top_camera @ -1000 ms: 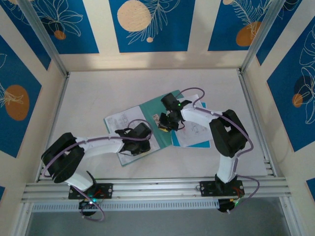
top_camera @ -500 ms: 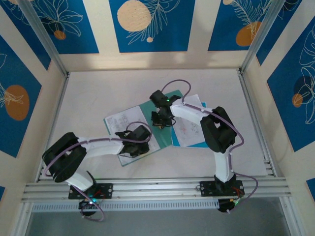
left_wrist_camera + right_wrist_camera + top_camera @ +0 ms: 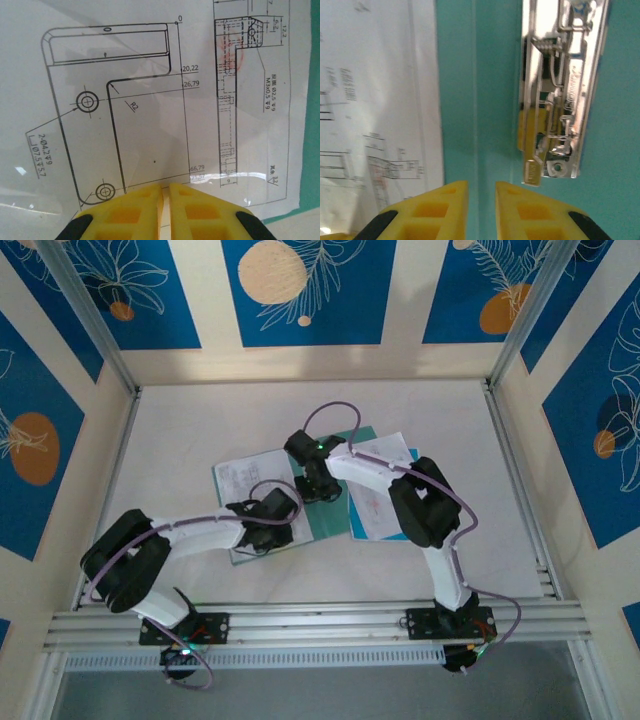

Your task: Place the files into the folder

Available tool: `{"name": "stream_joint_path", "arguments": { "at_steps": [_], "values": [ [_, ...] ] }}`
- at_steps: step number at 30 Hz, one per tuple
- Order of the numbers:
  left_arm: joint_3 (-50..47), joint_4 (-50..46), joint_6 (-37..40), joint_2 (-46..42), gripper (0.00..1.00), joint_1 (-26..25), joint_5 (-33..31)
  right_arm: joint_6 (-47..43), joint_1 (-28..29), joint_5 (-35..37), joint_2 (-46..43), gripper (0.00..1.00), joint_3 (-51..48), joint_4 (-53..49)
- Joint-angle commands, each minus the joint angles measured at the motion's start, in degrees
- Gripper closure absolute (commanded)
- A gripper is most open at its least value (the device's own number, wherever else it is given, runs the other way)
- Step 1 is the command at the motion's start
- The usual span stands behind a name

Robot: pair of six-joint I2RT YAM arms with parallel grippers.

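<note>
Blue-and-cream walls (image 3: 310, 300) with leaf prints boxed in a white table (image 3: 190, 420). Folder (image 3: 328, 518) lay open and flat near the middle of the top view, with teal showing between the papers. Files (image 3: 380, 502) were split up. Some sat on the right side, just right of centre, and one sheet (image 3: 238, 480) lay on the left half.

Left gripper (image 3: 256, 528) was low over the bottom part of that sheet, a bit left of centre. On its wrist cam the yellow fingers (image 3: 130, 210) were pretty much together, just a hairline gap, at the bottom of the frame over a bracket drawing with dimensions. Couldn't tell whether they actually had the paper pinched or were only resting on it. Teal ran down the right edge of that frame.

Right gripper (image 3: 318, 486) pointed down at the folder's middle, between the two lots of paper. Its wrist cam showed the fingers a narrow gap apart with nothing between them, just bare teal. A shiny metal clip (image 3: 560, 90) sat on the teal in the upper right, with blurry printed paper on the left.
</note>
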Motion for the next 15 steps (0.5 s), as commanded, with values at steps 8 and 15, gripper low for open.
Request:
{"name": "stream_joint_path", "arguments": {
  "at_steps": [8, 15],
  "values": [
    [-0.8, -7.0, 2.9, 2.2, 0.9, 1.2, -3.4, -2.4, 0.6, 2.1, 2.2, 0.76, 3.9, -3.5],
    [-0.4, -7.1, 2.8, 2.2, 0.9, 1.2, -3.2, -2.5, 0.8, 4.5, 3.1, 0.76, 3.7, -4.0]
  ]
}}
